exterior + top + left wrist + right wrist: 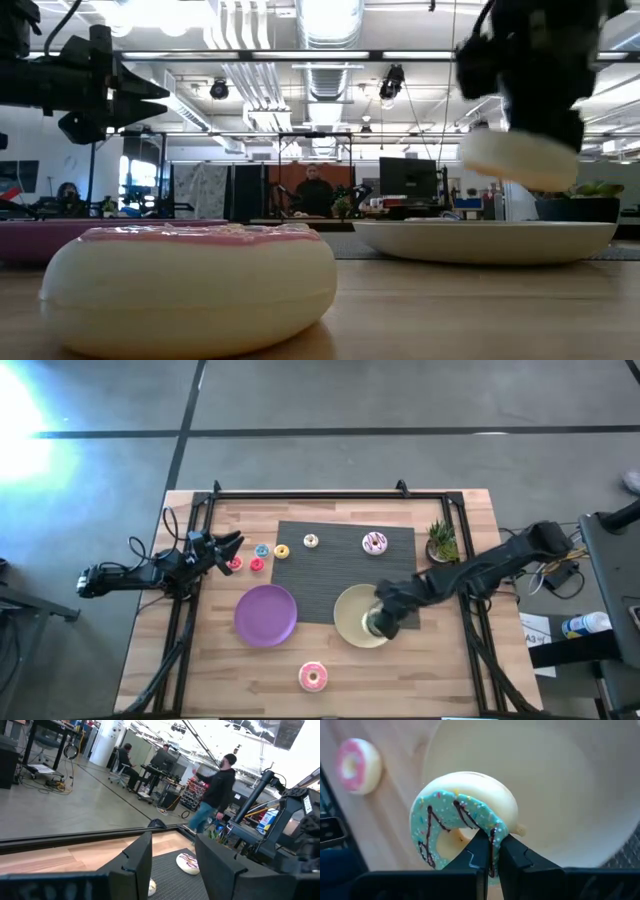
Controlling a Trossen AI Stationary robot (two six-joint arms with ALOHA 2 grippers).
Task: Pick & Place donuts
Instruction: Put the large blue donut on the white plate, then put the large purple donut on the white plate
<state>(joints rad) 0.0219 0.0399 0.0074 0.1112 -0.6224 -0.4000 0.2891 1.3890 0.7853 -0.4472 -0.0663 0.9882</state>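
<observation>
My right gripper (pixel 381 622) hovers over the cream plate (pixel 350 605), shut on the green-iced donut (pixel 462 820). The pink donut (pixel 312 676) lies flat near the table's near edge and fills the low view's foreground (pixel 190 290). The white-brown donut (pixel 374 543) rests on the dark mat (pixel 330 575). Red (pixel 236 563), blue (pixel 262 550), yellow (pixel 281 551) and white (pixel 310 541) tiny donuts lie in a row. My left gripper (pixel 225 548) is open in the air at the row's left end. My right gripper pinches the green donut's ring at one side (pixel 493 847) between its two fingers, coming from above. One finger (pixel 479 854) lies in the hole, the other (pixel 514 856) on the outer rim. The donut (pixel 520 160) hangs tilted, lifted clear above the cream plate (pixel 490 240).
A purple plate (pixel 266 614) sits left of the cream plate. A small potted plant (pixel 441 542) stands at the mat's far right corner. A black frame (pixel 330 495) runs along the table's far and side edges. People stand in the room beyond.
</observation>
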